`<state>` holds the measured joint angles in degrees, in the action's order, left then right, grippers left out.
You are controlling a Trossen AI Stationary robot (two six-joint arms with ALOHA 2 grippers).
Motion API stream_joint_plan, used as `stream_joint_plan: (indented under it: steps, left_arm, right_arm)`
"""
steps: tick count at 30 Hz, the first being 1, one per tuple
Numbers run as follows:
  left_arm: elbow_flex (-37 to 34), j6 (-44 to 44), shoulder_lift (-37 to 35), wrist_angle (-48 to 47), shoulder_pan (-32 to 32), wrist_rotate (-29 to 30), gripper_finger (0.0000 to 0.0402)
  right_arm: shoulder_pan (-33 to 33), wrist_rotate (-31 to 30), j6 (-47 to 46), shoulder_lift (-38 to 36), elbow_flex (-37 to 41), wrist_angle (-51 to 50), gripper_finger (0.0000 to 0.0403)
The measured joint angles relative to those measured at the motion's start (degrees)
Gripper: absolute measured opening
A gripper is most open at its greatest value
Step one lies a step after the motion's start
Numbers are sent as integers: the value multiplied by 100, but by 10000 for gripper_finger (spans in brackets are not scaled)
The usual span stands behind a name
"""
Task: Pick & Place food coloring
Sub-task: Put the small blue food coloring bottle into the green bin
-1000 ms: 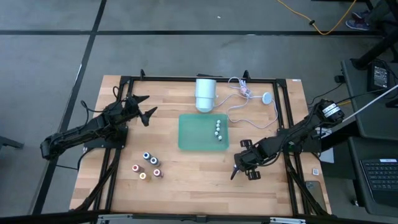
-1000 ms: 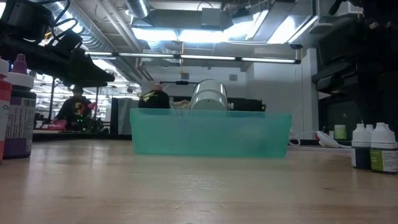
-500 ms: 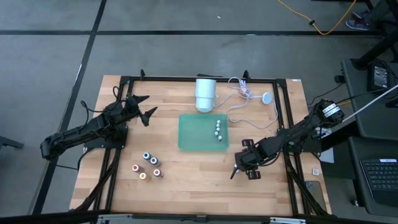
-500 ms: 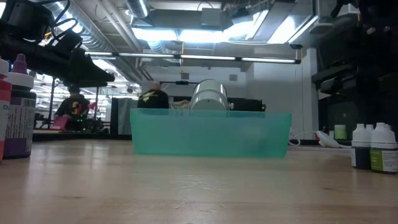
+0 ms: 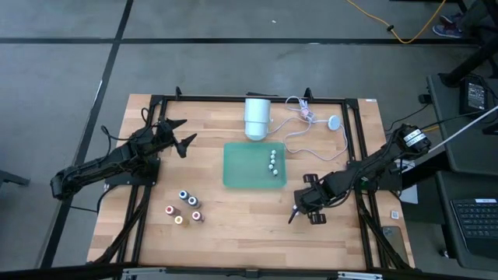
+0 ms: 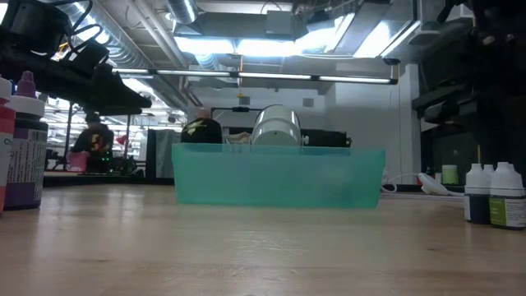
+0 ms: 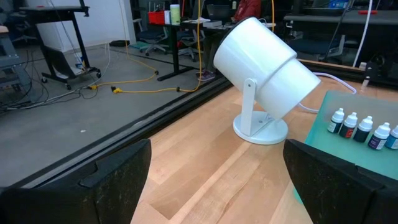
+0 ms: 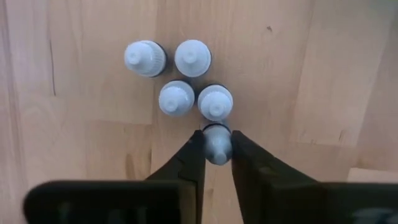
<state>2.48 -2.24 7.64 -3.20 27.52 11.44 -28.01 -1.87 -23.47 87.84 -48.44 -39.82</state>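
Observation:
Several tiny bottles with coloured tops (image 5: 185, 207) stand on the table's near left, with no gripper by them; two show at the low view's edge (image 6: 23, 144). More white-capped bottles stand in the green tray (image 5: 247, 167), along its right side (image 5: 274, 162). A third cluster of white-capped bottles (image 8: 177, 74) stands on the bare wood at the near right (image 6: 491, 194). My right gripper (image 5: 302, 208) hangs over that cluster, pointing down, shut on one bottle. My left gripper (image 5: 180, 134) waits open at the far left, high off the table. My right gripper (image 8: 216, 149) pinches one white-capped bottle by its cap (image 8: 216, 140) between the two fingertips (image 8: 194, 155), coming from above and pointing down. The bottle sits at the cluster's edge, next to a neighbour (image 8: 215, 102). Whether its base is off the table I cannot tell.
A large white cylinder on a round foot (image 7: 261, 68) stands behind the tray at the far edge (image 5: 257, 117), with a white cable and puck (image 5: 333, 122) to its right. Bare wood lies between the tray and the near edge. People move in the room beyond.

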Motion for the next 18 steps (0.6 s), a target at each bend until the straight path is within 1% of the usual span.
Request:
stream_joint_plan:
  steps: [4,8,10,14,18]
  left_arm:
    - [0,0,0,0,0,0,361]
    - [2,0,0,0,-2,0,361]
    - [0,0,2,0,-2,1,361]
    - [0,0,2,0,0,0,361]
    - [0,0,1,0,-2,0,361]
  right_arm:
    - [0,2,-32,-21,-118,-472,57]
    - [3,2,-49,-144,-398,-1287,73]
    - [25,2,-41,-172,-599,-1700,73]
    - [116,2,-23,-182,-1123,-2474,57]
    - [298,2,18,-148,-1690,-2914,61]
